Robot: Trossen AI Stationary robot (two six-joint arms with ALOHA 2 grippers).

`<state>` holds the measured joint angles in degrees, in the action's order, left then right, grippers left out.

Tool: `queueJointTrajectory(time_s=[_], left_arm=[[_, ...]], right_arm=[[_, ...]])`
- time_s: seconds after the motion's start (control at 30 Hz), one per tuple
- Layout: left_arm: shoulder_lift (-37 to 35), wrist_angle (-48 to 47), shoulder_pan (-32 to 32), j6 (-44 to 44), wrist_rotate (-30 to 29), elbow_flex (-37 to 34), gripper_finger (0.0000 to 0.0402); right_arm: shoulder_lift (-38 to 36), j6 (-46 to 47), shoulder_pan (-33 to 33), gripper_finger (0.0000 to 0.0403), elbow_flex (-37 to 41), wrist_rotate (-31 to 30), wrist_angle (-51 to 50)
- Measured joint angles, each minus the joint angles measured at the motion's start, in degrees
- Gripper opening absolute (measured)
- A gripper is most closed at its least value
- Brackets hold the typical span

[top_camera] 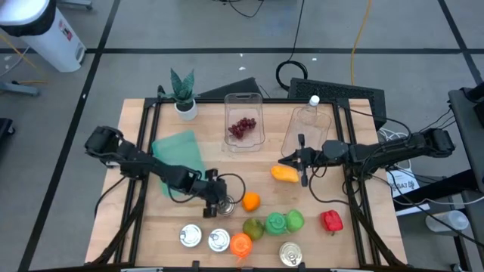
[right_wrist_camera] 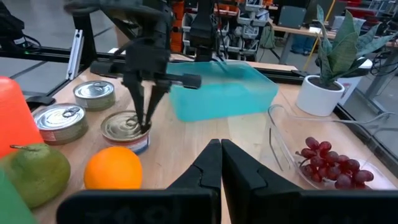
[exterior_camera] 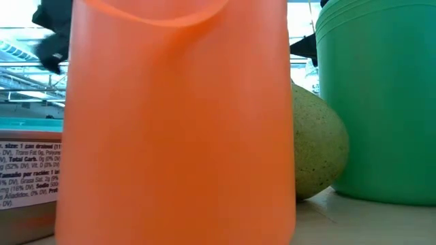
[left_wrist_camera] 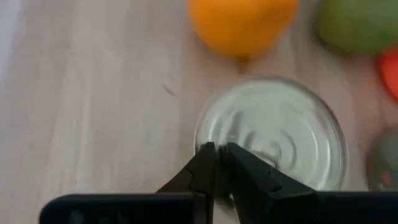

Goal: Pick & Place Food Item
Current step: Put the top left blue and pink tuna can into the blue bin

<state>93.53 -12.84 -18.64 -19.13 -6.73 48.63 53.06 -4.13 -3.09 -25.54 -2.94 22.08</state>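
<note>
A tin can (top_camera: 221,202) stands upright on the wooden table near its middle; it also shows in the right wrist view (right_wrist_camera: 126,129). My left gripper (top_camera: 218,195) stands over the can, shut, its fingers pointing down onto the lid (left_wrist_camera: 273,127). An orange (top_camera: 250,201) lies just right of the can. My right gripper (top_camera: 304,175) is shut and empty above the table, right beside a yellow fruit (top_camera: 284,173), which lies on the table. In its wrist view the right gripper (right_wrist_camera: 221,152) points toward the can and the left arm. My left gripper comes at the tin can from above, pointing down. Its shut fingertips (right_wrist_camera: 146,121) meet the lid close to the rim (left_wrist_camera: 202,140). I cannot tell whether the rim's lip lies between the fingers. The can stands upright on the table.
Near the front edge stand two more cans (top_camera: 190,236) (top_camera: 218,240), a third can (top_camera: 290,254), an orange cup (top_camera: 240,243), a green pear (top_camera: 253,228), green cups (top_camera: 283,221) and a red pepper (top_camera: 331,221). Farther back are a clear tub of grapes (top_camera: 243,127), a clear tub (top_camera: 308,130) with a clear bottle in it, a teal box (top_camera: 180,151) and a potted plant (top_camera: 183,94).
</note>
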Motion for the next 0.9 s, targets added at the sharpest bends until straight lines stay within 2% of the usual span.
queueJointTrajectory(time_s=[0.27, 0.43, 0.7, 0.9], left_arm=[[0.8, -1.3, 3.5, -0.6, -7.5, -0.1, 0.0051], [0.8, -3.6, 5.9, -0.6, -8.0, 0.0, 0.0051], [0.8, -9.5, 7.7, -3.5, -12.3, -0.1, 0.0051], [0.0, -6.9, 7.6, -0.5, -12.5, -0.3, 0.0051]], right_arm=[[0.0, 1.9, 0.0, 0.0002, 0.0, 0.1, 0.0], [0.9, 1.9, 0.0, 0.0001, 0.0, 0.2, 0.2], [5.2, 2.0, 0.0, 0.0001, 0.0, 0.2, 2.5], [9.4, 3.4, 0.0, 0.0001, 0.0, 0.2, 8.7]])
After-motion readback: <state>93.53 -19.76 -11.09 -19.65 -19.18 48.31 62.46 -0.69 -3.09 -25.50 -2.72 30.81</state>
